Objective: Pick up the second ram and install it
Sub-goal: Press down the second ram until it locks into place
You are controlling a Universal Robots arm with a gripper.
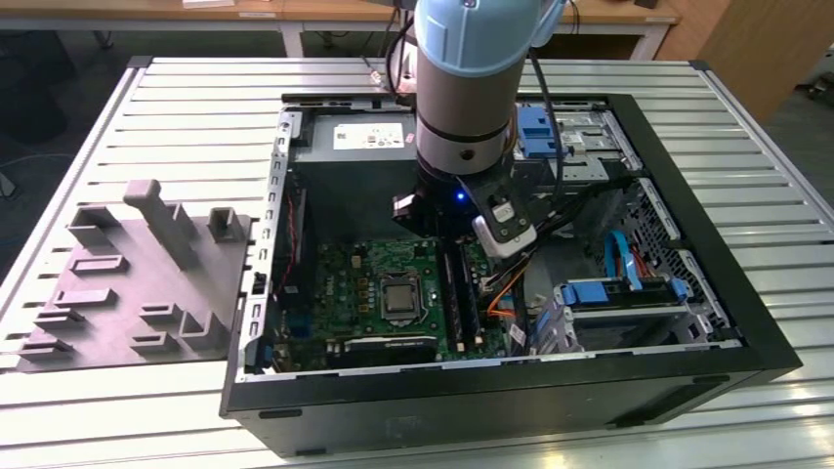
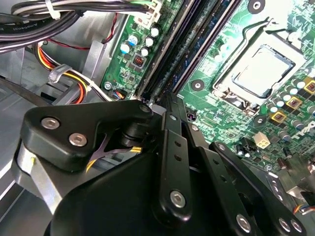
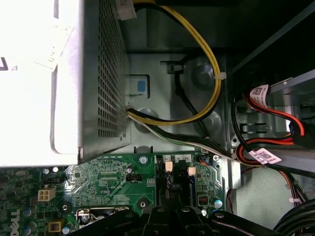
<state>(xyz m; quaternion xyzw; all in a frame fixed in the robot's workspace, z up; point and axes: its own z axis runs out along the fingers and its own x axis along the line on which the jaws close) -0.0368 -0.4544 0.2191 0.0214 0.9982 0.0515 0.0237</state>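
My gripper (image 2: 166, 100) is low inside the open computer case (image 1: 651, 376), and its black fingers (image 2: 173, 142) are shut together. The tips rest at one end of the black slot rails (image 2: 162, 64) on the green motherboard (image 1: 352, 283). A long dark blue stick, the second ram (image 2: 197, 51), lies along those rails, running away from the fingertips. I cannot tell whether the tips touch it. In the exterior view the gripper (image 1: 450, 239) sits just above the dark rails (image 1: 454, 293). In the first wrist view the fingers (image 3: 173, 219) stand over the rail ends.
The silver processor socket (image 2: 263, 71) lies beside the rails. Yellow and black cables (image 3: 209, 93) and a perforated metal box (image 3: 93, 73) sit close by. Blue drive brackets (image 1: 626, 291) fill the exterior view's right side of the case. A grey moulded fixture (image 1: 131, 278) rests outside it.
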